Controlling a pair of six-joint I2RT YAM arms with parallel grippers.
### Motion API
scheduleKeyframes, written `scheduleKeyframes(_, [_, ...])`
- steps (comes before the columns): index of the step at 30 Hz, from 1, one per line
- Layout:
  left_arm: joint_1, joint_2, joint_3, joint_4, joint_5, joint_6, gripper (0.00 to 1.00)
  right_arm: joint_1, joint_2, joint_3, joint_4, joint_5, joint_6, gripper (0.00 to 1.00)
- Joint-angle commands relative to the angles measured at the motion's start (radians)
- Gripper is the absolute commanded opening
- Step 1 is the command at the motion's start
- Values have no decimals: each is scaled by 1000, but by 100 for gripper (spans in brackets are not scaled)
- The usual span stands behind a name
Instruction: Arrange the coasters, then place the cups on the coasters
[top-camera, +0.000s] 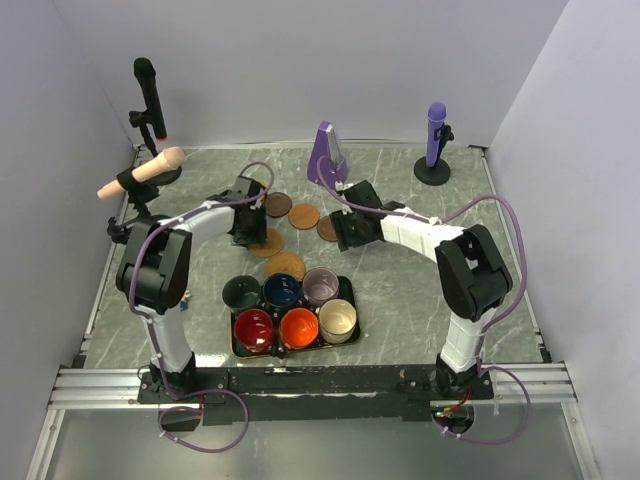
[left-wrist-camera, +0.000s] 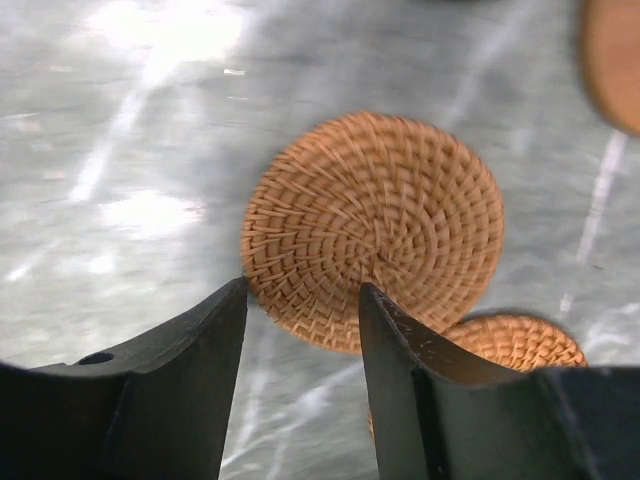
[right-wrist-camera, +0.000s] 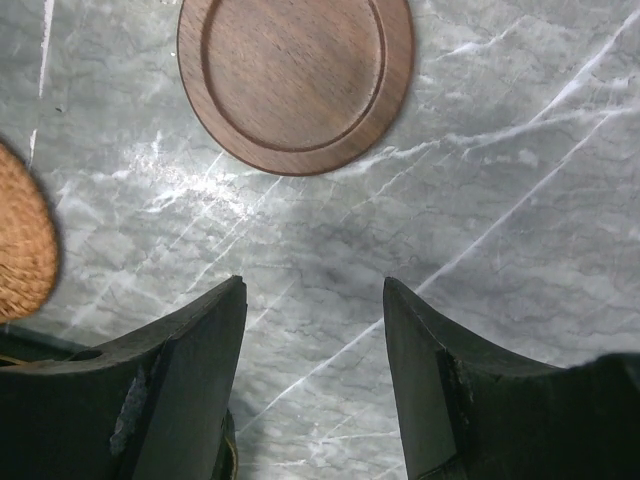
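Observation:
Six coasters lie in the middle of the table: a dark brown one (top-camera: 278, 205), an orange-brown one (top-camera: 304, 216), a dark one (top-camera: 327, 228), two woven ones (top-camera: 268, 243) (top-camera: 285, 266) and one mostly hidden behind my left gripper. Six cups stand in a black tray (top-camera: 234, 345): dark green (top-camera: 241, 293), navy (top-camera: 283, 290), lilac (top-camera: 321, 286), red (top-camera: 254, 330), orange (top-camera: 298, 327), cream (top-camera: 338, 320). My left gripper (left-wrist-camera: 303, 290) is open just short of a woven coaster (left-wrist-camera: 373, 230); a second woven coaster (left-wrist-camera: 515, 340) shows behind its right finger. My right gripper (right-wrist-camera: 315, 285) is open over bare table, below a wooden coaster (right-wrist-camera: 295, 75).
A black microphone (top-camera: 150, 95) and a beige one (top-camera: 150, 170) stand at the back left. A purple stand (top-camera: 325, 150) and a purple microphone (top-camera: 436, 130) are at the back. White walls close in the table on three sides.

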Motion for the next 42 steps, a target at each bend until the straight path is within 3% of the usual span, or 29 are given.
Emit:
scheduleKeyframes(1, [-78, 65, -46, -18, 38, -22, 53, 5, -76, -18, 21, 14, 16, 64])
scheduleKeyframes(19, [-149, 77, -48, -28, 52, -56, 52, 10, -102, -22, 13, 6, -8, 65])
scheduleKeyframes(25, [-147, 8, -60, -54, 18, -75, 55, 54, -105, 19, -14, -41, -105, 75])
scheduleKeyframes(34, [-112, -119, -77, -71, 4, -89, 61, 134, 5, 119, -8, -179, -116, 75])
scheduleKeyframes(42, [-92, -188, -146, -29, 59, -77, 65, 188, 102, 146, 36, -178, -71, 72])
